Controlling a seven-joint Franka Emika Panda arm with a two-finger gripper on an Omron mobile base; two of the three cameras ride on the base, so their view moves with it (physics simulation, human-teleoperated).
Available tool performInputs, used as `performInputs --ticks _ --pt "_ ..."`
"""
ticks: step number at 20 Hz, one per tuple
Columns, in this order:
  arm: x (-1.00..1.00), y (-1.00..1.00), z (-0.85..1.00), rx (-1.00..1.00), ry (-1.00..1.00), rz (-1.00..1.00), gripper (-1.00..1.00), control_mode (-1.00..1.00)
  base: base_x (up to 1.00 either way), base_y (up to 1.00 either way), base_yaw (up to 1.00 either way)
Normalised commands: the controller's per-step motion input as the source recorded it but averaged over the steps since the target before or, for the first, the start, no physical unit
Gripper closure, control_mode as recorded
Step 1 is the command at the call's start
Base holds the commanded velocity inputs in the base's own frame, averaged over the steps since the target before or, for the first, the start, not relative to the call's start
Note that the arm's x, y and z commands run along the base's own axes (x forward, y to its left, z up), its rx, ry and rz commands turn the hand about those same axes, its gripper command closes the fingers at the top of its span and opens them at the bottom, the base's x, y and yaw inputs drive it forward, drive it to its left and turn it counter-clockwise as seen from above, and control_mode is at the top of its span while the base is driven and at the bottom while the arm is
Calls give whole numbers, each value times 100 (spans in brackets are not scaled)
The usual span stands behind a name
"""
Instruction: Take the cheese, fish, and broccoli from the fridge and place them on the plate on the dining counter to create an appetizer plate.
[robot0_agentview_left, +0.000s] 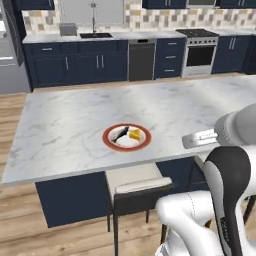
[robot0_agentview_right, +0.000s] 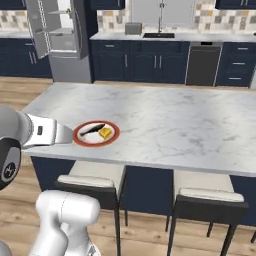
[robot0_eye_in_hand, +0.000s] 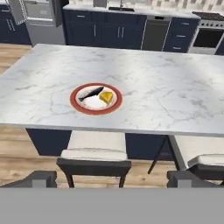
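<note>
One plate (robot0_eye_in_hand: 75, 105) on the dining counter (robot0_eye_in_hand: 175, 87), two foods on it.
One fish (robot0_eye_in_hand: 90, 93) and one cheese (robot0_eye_in_hand: 105, 96) wedge side by side; gripper (robot0_eye_in_hand: 112, 179) spread wide, holding nothing.

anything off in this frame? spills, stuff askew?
One thing: the fridge door stands open across the room. No spills seen. The fish and cheese lie on the plate, which sits flat on the dining counter.
</note>
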Motion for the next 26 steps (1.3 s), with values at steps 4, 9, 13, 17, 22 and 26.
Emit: performInputs --ticks 4,9,13,17,22,26 --pt "0 0 0 0 0 0 -100 100 -93 47 0" --pt "0 0 0 0 0 0 -100 100 17 100 0" --pt "0 0 0 0 0 0 -100 100 46 100 0" --pt "0 0 0 0 0 0 -100 100 32 100 0" --pt "0 0 0 0 0 0 -100 100 15 100 -3" --pt "0 0 0 0 0 0 -100 100 14 100 -4"
